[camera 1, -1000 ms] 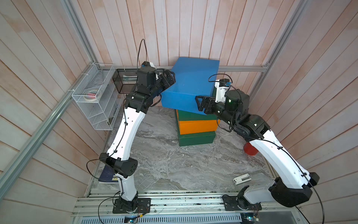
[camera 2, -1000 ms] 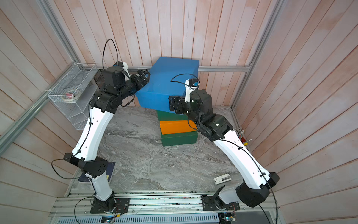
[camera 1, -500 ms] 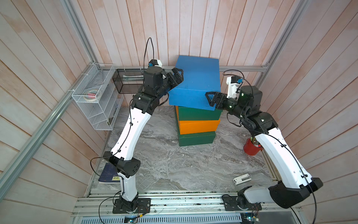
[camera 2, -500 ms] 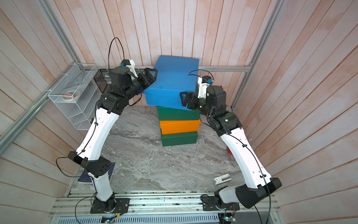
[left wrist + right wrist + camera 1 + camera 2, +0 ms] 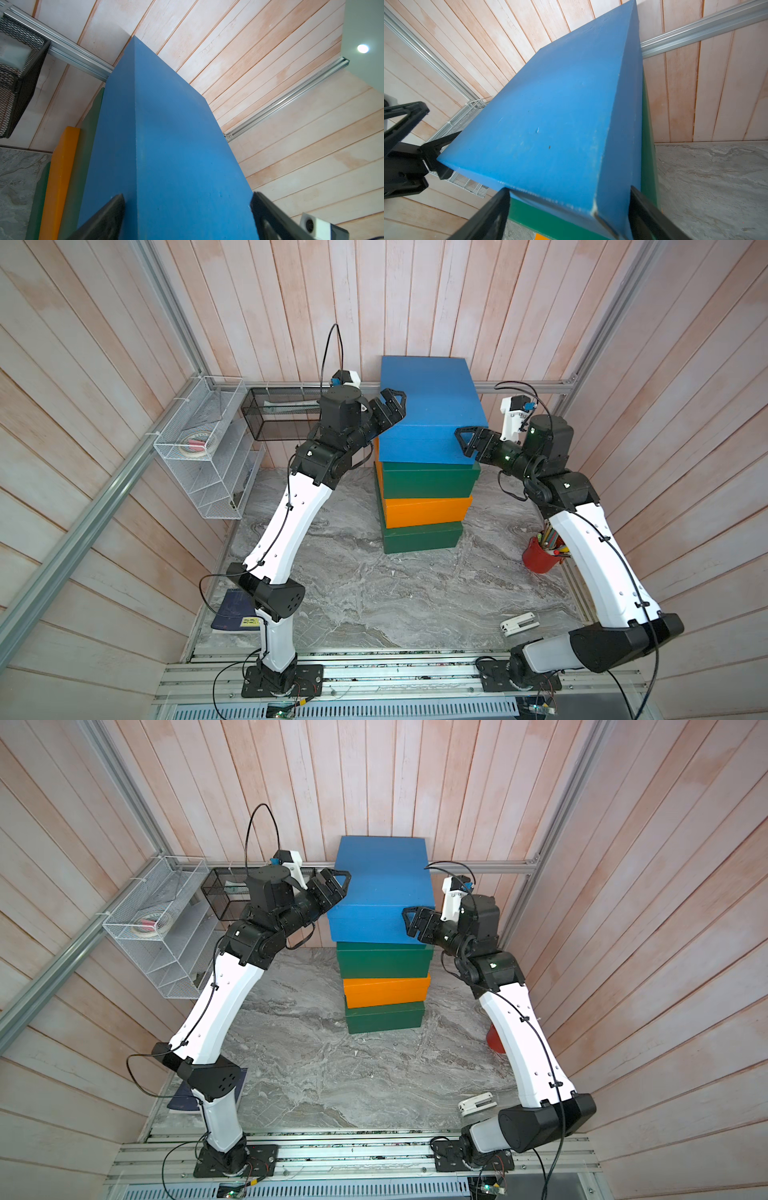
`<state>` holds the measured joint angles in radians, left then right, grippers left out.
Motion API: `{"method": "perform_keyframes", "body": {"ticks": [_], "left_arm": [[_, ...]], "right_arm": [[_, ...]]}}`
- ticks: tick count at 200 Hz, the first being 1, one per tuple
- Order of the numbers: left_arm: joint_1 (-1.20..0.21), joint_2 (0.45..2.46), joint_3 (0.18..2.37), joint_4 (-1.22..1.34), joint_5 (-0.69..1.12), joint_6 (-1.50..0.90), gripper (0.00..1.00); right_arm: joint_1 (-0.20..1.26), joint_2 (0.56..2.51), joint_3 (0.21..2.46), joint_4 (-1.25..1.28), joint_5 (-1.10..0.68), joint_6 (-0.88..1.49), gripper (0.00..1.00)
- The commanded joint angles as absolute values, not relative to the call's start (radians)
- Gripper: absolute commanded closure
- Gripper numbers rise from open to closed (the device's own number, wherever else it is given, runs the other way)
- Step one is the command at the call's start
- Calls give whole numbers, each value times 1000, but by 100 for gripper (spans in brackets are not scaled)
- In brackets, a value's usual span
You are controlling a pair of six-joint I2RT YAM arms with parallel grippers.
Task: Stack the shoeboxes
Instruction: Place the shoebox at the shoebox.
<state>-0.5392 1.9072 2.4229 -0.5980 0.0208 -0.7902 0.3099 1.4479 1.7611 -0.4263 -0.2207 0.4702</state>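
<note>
The blue shoebox [image 5: 432,406] rests, slightly askew, on the upper green shoebox [image 5: 428,481], topping the others. Our left gripper [image 5: 395,405] clamps one side with fingers [image 5: 108,216] spread wide while the right gripper [image 5: 467,443] straddles the opposite corner equally wide (pressing or merely bracketing, we cannot tell), presumably keeping so broad a box level for squaring

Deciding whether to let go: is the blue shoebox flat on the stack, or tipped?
Flat, it seems: the blue shoebox rests on the upper green shoebox; the right wrist view shows no gap between them.
</note>
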Motion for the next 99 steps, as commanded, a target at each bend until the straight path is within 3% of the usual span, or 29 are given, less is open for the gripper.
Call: {"method": "perform_keyframes", "body": {"ticks": [1,99], "left_arm": [[-607,1919,2385,-588,165,-828,3],[-606,1757,2218,-571,74,-801,1]], "right_arm": [[331,1455,1756,-429,-315,483,12],[325,1289,1681,-479,-248,463,7]]}}
